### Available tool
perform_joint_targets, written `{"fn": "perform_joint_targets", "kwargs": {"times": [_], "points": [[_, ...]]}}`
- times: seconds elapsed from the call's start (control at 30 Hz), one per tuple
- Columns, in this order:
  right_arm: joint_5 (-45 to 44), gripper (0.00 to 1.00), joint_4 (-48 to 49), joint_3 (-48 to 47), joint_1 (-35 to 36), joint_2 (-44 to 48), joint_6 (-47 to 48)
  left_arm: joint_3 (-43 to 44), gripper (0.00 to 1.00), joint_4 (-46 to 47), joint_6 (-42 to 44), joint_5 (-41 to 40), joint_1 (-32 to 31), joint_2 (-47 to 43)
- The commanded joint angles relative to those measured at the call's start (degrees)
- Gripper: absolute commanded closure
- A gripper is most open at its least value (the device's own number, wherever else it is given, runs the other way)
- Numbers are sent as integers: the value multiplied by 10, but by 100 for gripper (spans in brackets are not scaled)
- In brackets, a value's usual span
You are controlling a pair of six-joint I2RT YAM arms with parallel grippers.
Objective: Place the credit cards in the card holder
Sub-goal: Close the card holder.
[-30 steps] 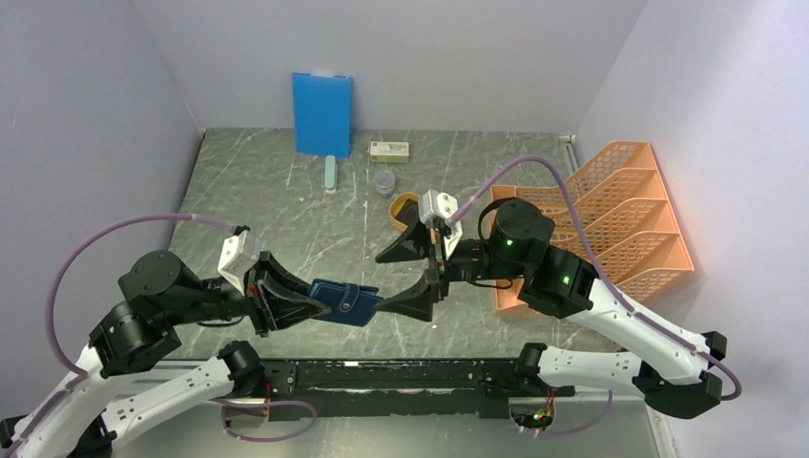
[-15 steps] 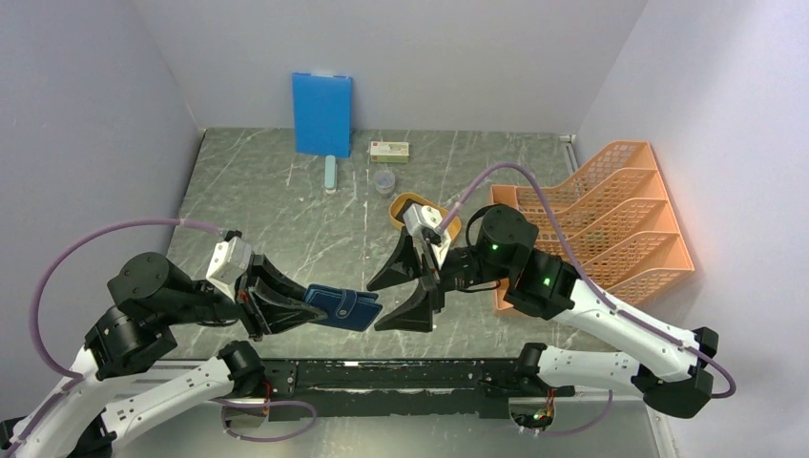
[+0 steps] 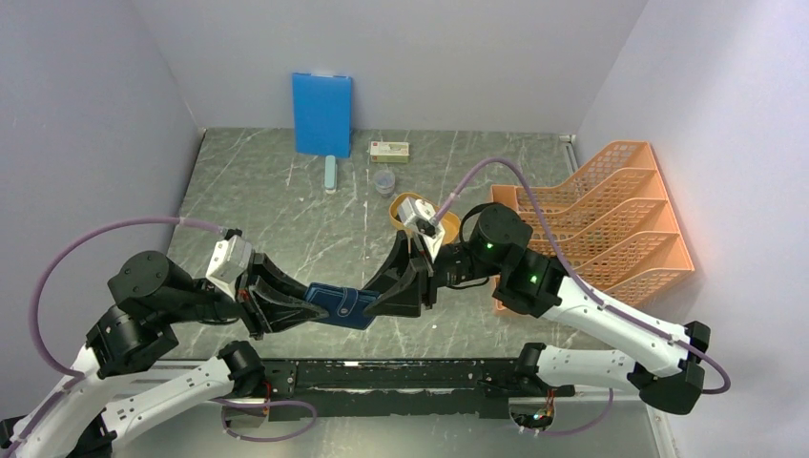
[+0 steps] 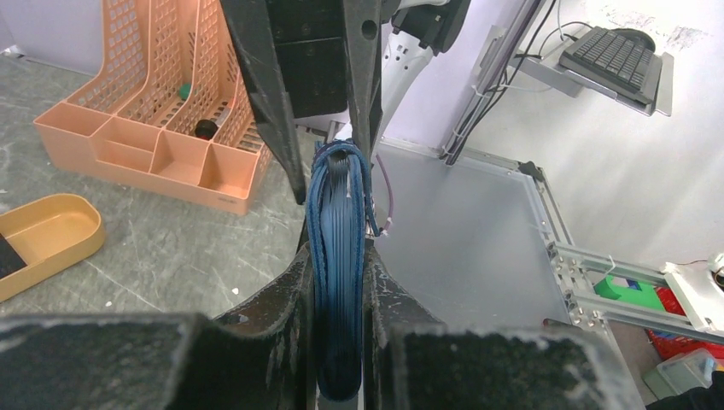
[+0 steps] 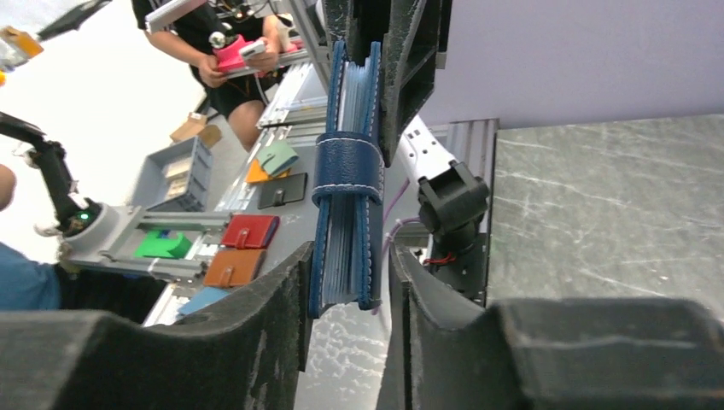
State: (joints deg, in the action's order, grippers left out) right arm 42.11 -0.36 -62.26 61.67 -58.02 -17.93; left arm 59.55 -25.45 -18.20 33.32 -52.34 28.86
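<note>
The card holder (image 3: pixel 342 303), dark navy with a clasp tab, hangs above the table's near edge between both arms. My left gripper (image 3: pixel 315 307) is shut on its left end; in the left wrist view the fingers (image 4: pixel 294 282) press both sides of the card holder (image 4: pixel 340 213). My right gripper (image 3: pixel 378 301) straddles the clasp end. In the right wrist view the card holder (image 5: pixel 346 171) rests against the left finger (image 5: pixel 290 290), with a gap to the other finger. The right gripper (image 5: pixel 350 256) is open. The credit cards are partly in view in the yellow-orange tray.
A yellow-orange oval tray (image 3: pixel 399 202) sits half hidden behind my right wrist, and it is also seen in the left wrist view (image 4: pixel 43 239). An orange file rack (image 3: pixel 611 210) fills the right side. A blue board (image 3: pixel 321 113), a small box (image 3: pixel 389 150) and a cup (image 3: pixel 383 181) stand at the back.
My right gripper has come down and left onto the card holder's clasp end, and its jaws have narrowed around it. The left gripper keeps its hold, shifted slightly.
</note>
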Motion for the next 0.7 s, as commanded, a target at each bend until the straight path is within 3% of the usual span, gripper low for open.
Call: {"fn": "perform_joint_targets", "kwargs": {"times": [0.0, 0.2, 0.33, 0.43, 0.5, 0.53, 0.57, 0.67], "points": [[12, 65, 27, 1, -1, -7, -17, 12, 91, 40, -3, 10, -2, 0], [22, 70, 17, -6, 8, -27, -18, 5, 90, 42, -4, 6, -2, -5], [13, 84, 17, -5, 18, -30, -18, 3, 90, 43, -4, 3, -2, -6], [2, 100, 33, 1, 21, -25, -27, 2, 89, 41, -5, -2, -1, -6], [-18, 100, 56, 15, 21, -13, -36, 3, 78, 36, -10, -27, -2, -8], [-36, 100, 69, 23, 21, -4, -41, 3, 64, 33, -15, -42, -2, -10], [-60, 100, 85, 35, 21, 7, -46, 2, 56, 33, -21, -64, -2, -14], [-139, 100, 165, 93, 21, 54, -78, -17, 44, 44, -50, -149, -2, -42]]}}
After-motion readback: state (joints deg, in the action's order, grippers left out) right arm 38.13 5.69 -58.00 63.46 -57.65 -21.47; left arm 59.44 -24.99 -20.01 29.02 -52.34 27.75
